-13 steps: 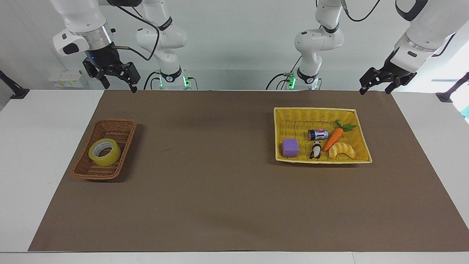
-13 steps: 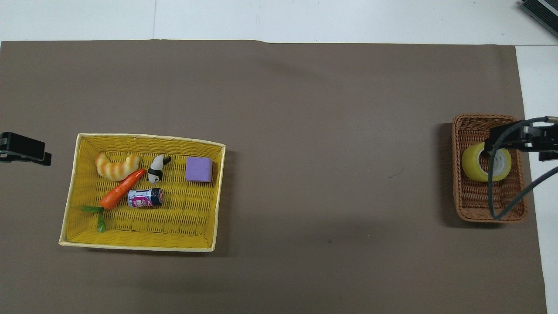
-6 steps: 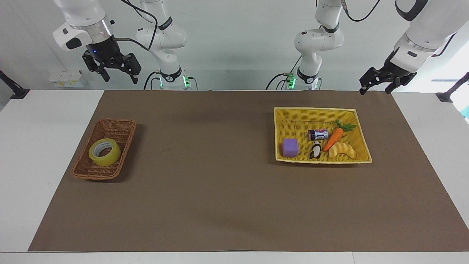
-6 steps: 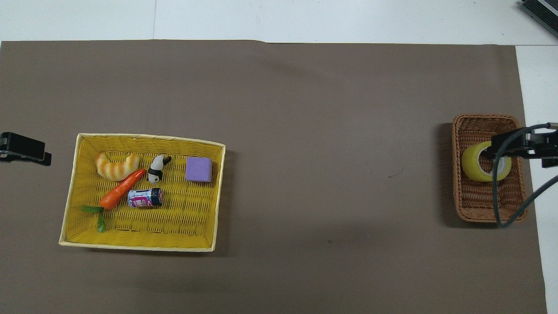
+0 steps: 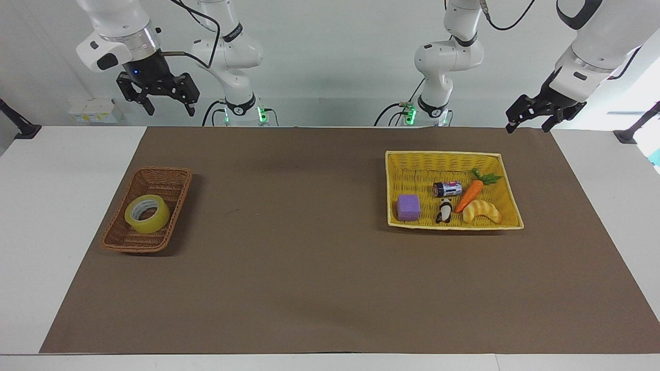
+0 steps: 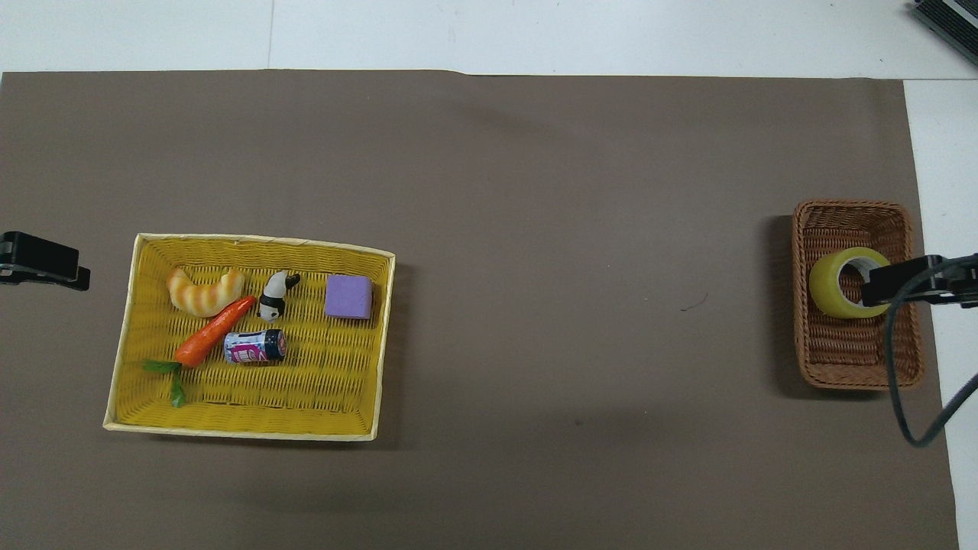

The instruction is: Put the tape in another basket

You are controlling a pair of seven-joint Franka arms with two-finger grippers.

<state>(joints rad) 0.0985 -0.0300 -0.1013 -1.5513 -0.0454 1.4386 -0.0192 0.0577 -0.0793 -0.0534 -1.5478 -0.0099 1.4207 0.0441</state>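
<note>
The tape point(image 5: 149, 224), a yellowish roll with a pale core, lies in the small brown wicker basket point(image 5: 154, 170) at the right arm's end of the table. It also shows in the overhead view point(image 6: 824, 291), inside the basket point(image 6: 848, 206). My right gripper point(image 5: 170, 110) is open and empty, raised high over the basket's outer side. In the overhead view its tip point(image 6: 909, 279) overlaps the tape's edge. My left gripper point(image 5: 528, 125) is open and empty and waits, raised beside the yellow tray at the left arm's end.
A larger yellow woven tray point(image 5: 443, 154) toward the left arm's end holds a purple block point(image 5: 408, 207), a small can point(image 5: 447, 188), a toy carrot point(image 5: 469, 195), a panda figure point(image 5: 445, 211) and a croissant point(image 5: 482, 212). A brown mat point(image 5: 309, 268) covers the table.
My right gripper has moved slightly toward the robots, still high over the basket. The tape, the basket and my left arm have not moved.
</note>
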